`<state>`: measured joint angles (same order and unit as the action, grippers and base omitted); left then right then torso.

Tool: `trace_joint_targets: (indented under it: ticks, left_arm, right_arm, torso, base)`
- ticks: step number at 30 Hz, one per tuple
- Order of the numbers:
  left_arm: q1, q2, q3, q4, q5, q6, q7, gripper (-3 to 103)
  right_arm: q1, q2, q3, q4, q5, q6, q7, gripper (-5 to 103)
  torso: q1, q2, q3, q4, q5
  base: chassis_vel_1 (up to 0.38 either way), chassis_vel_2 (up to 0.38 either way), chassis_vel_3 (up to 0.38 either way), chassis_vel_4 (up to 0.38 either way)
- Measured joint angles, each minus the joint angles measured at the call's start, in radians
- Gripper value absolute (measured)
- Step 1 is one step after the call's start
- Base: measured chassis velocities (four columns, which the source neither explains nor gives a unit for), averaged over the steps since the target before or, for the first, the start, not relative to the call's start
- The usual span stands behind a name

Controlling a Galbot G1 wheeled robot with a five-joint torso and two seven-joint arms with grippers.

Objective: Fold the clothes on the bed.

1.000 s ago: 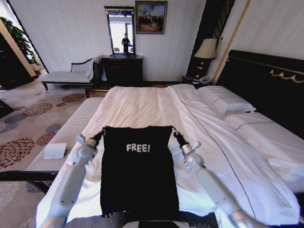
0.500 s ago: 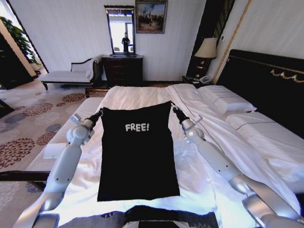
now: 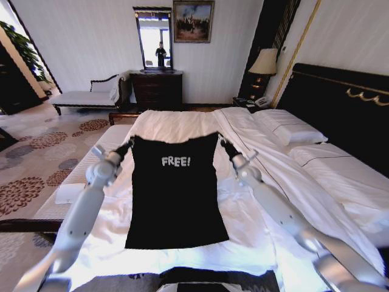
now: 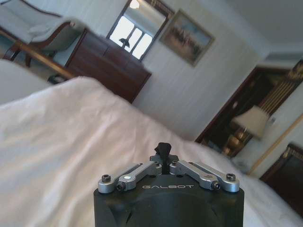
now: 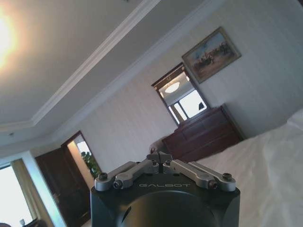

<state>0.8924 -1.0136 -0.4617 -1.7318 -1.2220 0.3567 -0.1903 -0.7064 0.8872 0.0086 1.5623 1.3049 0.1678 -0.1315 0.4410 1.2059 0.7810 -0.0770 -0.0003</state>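
Note:
A black sleeveless top (image 3: 176,194) with white "FREE!" lettering hangs spread out over the white bed (image 3: 182,125). My left gripper (image 3: 126,146) is shut on its upper left corner and my right gripper (image 3: 223,145) on its upper right corner. The top's lower edge hangs near the near side of the bed. In the left wrist view the left gripper (image 4: 163,152) is shut with a bit of black cloth between its tips. In the right wrist view the right gripper (image 5: 159,158) is shut too, with the cloth hidden behind it.
White pillows (image 3: 289,129) and the dark headboard (image 3: 340,97) lie to the right. A white-cushioned bench (image 3: 91,167) runs along the bed's left side, with patterned carpet beyond. A dresser with a mirror (image 3: 157,88), a chaise (image 3: 85,97) and a lamp (image 3: 264,64) stand by the far wall.
Both arms have lifted the top and carried it farther out over the bed. Its upper edge is higher than a second ago, and its lower edge has risen slightly in the last half second.

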Motion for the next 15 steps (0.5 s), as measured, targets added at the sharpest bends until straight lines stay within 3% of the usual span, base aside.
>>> trace_joint_targets:
  ticks: [3, 12, 15]
  left_arm:
    - [0.144, -0.016, -0.039, -0.095, 0.074, 0.01, -0.022, 2]
    - [0.343, -0.071, -0.086, -0.141, 0.224, 0.012, -0.024, 2]
    - [0.418, -0.102, -0.106, -0.133, 0.294, 0.019, -0.025, 2]
  right_arm:
    - [-0.171, -0.035, 0.045, 0.112, -0.036, -0.011, 0.0, 0]
    - [-0.356, -0.026, 0.088, 0.147, -0.118, 0.002, 0.029, 0]
    - [-0.444, -0.016, 0.096, 0.148, -0.158, 0.005, 0.115, 0]
  torso:
    - [0.0, 0.0, 0.0, -0.0004, 0.0005]
    - [0.0, 0.0, 0.0, -0.0001, 0.0004]
    - [0.0, 0.0, 0.0, -0.0001, 0.0004]
  base:
    - [0.0, 0.0, 0.0, 0.0]
    - [0.0, 0.0, 0.0, 0.0]
    - [0.0, 0.0, 0.0, 0.0]
